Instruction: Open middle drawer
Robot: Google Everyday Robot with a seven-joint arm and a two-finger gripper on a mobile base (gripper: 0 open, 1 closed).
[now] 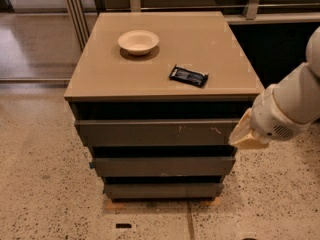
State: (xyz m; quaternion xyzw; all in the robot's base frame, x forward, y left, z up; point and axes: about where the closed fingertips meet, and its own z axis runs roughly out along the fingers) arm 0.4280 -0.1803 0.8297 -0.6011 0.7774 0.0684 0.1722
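The middle drawer is a wide grey-brown flat front with a small blue tab at its left end. It sits shut in the low cabinet, between the scratched top drawer and the narrow bottom drawer. My gripper is the beige tip of the white arm coming in from the right. It hangs at the right end of the top drawer front, just above the middle drawer's right end.
On the tan cabinet top stand a cream bowl and a black packet. Speckled floor surrounds the cabinet. Railings and a dark panel stand behind and to the right.
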